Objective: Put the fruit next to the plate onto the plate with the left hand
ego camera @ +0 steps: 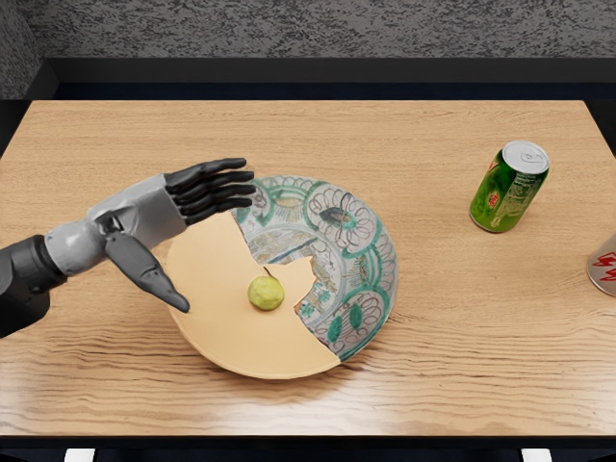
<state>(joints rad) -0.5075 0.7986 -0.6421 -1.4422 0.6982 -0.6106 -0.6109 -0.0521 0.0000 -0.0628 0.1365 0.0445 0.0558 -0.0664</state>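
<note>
- The wood-grain bench [462,385] is seen closest at its front edge, with nothing but bare grain along that strip.
- Just behind that, a round plate [371,241] is found a bit left of center. Its right and far parts are covered in a green-and-white painted pattern, while the near left chunk is rendered as plain tan with a jagged border between the two.
- A small yellow-green fruit [267,293] is parked on the plate, on the tan part right by that jagged border, roughly mid-plate. So the fruit is on the plate, not beside it.
- The left hand [159,214] is reached in from the left edge, over the plate's left rim. Nothing is held: the dark fingers [217,188] are stretched out flat toward the patterned side and the thumb [149,274] is pointed down toward the near side. The fruit isn't touched by it; a clear gap is visible between them.
- A green soda can [509,186] with a silver top is set on the right far side, well apart from the plate, and looks a bit slanted in this view.
- A silvery thing with a red mark [603,265] is cut off by the right edge; what it is can't be told.
</note>
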